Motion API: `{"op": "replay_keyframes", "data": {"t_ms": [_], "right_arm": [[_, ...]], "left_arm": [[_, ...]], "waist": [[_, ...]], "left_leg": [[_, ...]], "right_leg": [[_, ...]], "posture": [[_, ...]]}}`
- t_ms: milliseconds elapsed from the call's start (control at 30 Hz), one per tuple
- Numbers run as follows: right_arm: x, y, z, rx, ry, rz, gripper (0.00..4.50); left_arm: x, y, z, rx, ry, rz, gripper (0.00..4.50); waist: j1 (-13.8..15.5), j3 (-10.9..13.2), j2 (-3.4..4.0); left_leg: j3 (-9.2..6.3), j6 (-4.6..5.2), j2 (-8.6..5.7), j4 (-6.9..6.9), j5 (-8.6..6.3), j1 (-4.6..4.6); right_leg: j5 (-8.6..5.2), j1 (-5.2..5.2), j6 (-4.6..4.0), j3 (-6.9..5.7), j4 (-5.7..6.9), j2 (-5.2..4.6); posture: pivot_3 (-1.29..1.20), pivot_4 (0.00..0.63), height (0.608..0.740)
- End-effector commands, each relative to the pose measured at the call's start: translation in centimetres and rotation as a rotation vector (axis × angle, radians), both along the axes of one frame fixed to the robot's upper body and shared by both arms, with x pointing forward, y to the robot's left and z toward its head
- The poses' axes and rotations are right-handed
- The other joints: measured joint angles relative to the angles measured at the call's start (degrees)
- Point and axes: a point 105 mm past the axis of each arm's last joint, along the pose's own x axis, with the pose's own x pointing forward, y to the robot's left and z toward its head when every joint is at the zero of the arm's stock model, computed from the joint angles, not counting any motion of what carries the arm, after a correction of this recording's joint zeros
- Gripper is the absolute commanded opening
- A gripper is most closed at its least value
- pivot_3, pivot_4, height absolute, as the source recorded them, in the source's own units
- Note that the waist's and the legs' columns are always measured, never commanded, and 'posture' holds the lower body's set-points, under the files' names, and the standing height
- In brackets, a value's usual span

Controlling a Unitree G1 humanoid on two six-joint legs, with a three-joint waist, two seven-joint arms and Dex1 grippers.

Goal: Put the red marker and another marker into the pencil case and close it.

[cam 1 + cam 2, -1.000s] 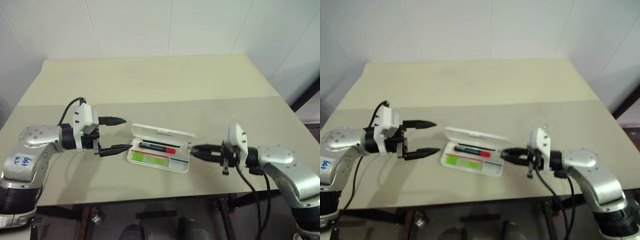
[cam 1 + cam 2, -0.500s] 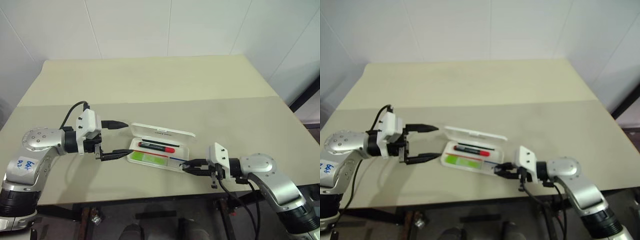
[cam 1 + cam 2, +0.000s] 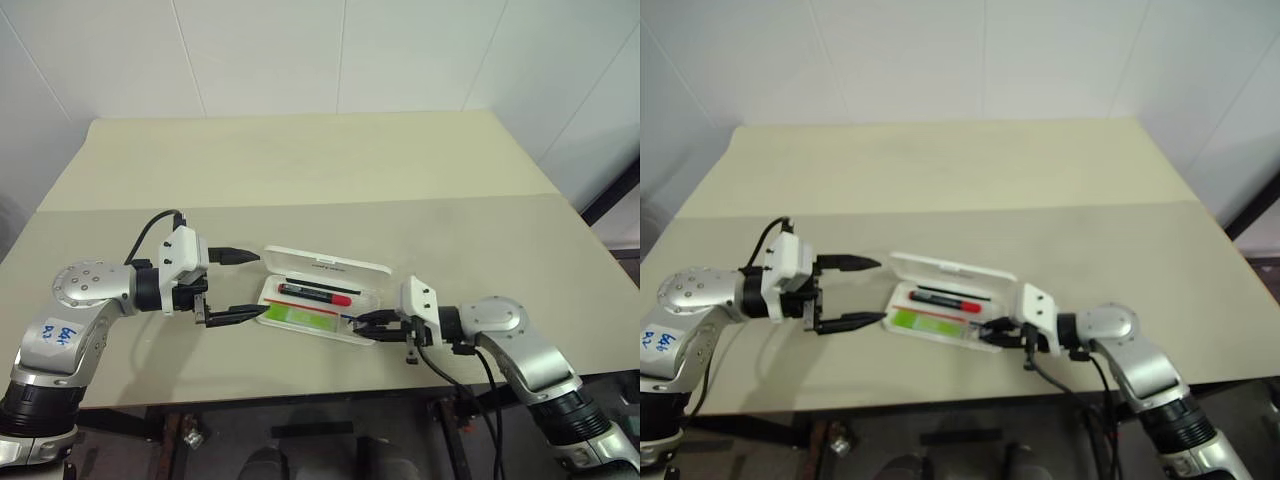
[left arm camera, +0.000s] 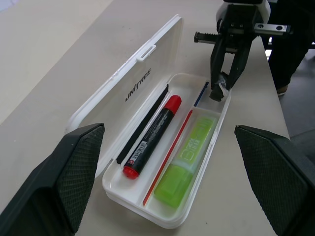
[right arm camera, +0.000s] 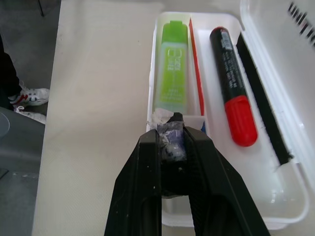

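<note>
Since both markers already lie in their compartments, the coming move looks to turn on the raised lid of the flat white hard plastic pencil case (image 3: 322,305), which sits open near the front of the wide beige bench (image 3: 320,180) with its long axis running across the robot from left to right; the hinged lid (image 4: 133,81), with dark lettering on its inner face, stands up along the far long edge, so it would have to swing toward the robot to close; the left gripper (image 3: 233,285) waits just beside the case's left short end, its black fingers (image 4: 81,172) spread wide and empty, one level with the lid and one with the near rim, and in my judgement it is the arm better placed to tip the lid over; the right gripper (image 3: 366,326) is at the opposite short end, its fingers (image 5: 147,196) drawn narrow on a small grey-white scrap (image 5: 170,140) above the little end compartment; inside, the slim red-capped, black-barrelled marker (image 4: 152,135) lies lengthwise in the far channel beside a black strip, and the short, chunky lime-green highlighter (image 4: 189,160) lies lengthwise in the near channel, a red divider (image 4: 170,155) between them.
</note>
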Motion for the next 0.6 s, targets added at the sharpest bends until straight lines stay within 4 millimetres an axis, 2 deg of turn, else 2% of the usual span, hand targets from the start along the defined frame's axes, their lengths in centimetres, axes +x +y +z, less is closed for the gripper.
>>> {"op": "replay_keyframes", "data": {"t_ms": [33, 200, 400, 567, 600], "right_arm": [[0.4, 0.0, 0.7, 0.004, -0.048, 0.009, 0.35], [0.9, 0.3, 0.7, 0.012, -0.051, 0.005, 0.35], [0.8, 0.3, 1.2, 0.04, -0.045, 0.012, 2.31], [0.7, 0.1, 1.9, 0.058, -0.053, 0.008, 4.23], [0.7, 0.1, 2.0, 0.061, -0.054, 0.007, 4.48]], "left_arm": [[-0.2, 0.0, 0.5, -0.004, -0.031, 0.0, 4.5], [-0.2, 0.0, 0.5, -0.008, -0.034, 0.004, 4.5], [-0.2, 0.0, 0.6, -0.008, -0.035, 0.008, 4.5], [-0.1, 0.1, 0.5, -0.009, -0.034, 0.008, 4.5], [-0.1, 0.0, 0.5, -0.01, -0.033, 0.007, 4.5]], "waist": [[-0.01, 0.0, 0.0], [-0.02, 0.0, 0.0], [-0.04, 0.0, 0.0], [-0.03, 0.0, 0.0], [-0.02, 0.0, 0.0]], "left_leg": [[0.0, 0.0, 0.0, 0.0, 0.0, 0.0], [0.0, 0.0, 0.0, 0.0, 0.0, 0.01], [-0.01, 0.0, 0.01, 0.0, 0.0, 0.0], [-0.01, 0.0, 0.01, 0.0, 0.0, 0.0], [-0.01, 0.0, 0.01, 0.0, 0.0, 0.0]], "right_leg": [[0.0, 0.0, 0.0, 0.0, 0.0, 0.0], [0.0, 0.0, 0.0, 0.0, 0.04, 0.01], [0.0, 0.0, 0.0, 0.0, 0.08, 0.01], [0.0, 0.0, 0.0, 0.0, 0.09, 0.01], [0.0, 0.0, 0.0, 0.0, 0.09, 0.01]], "posture": [[0.0, 0.15, 0.74], [0.0, 0.15, 0.74], [0.0, 0.15, 0.74], [0.0, 0.15, 0.74], [0.0, 0.15, 0.74]]}}
